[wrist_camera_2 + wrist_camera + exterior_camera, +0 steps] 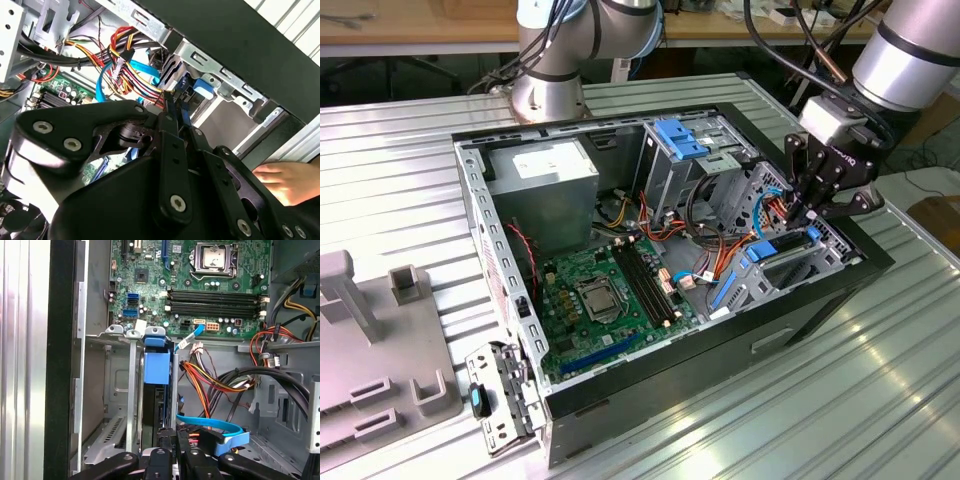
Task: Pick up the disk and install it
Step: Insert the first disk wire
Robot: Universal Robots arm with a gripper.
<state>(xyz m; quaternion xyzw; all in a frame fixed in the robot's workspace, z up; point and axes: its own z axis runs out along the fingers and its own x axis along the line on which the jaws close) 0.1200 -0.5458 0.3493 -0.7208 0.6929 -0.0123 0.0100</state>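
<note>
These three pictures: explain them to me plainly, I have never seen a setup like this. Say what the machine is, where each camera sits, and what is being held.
The machine is a robot arm; its black end effector reaches into an open computer case lying on a ribbed metal table. The exterior view comes from a camera standing off the arm. Both wrist views come from cameras riding on the arm, looking past the end effector into the case. In the first wrist view, the disk, framed in bright blue, stands on edge in a metal bay, with the end effector closed on a small cable connector by its near end. Beyond it lies the green motherboard. In the second wrist view a person's hand rests beside the case.
</note>
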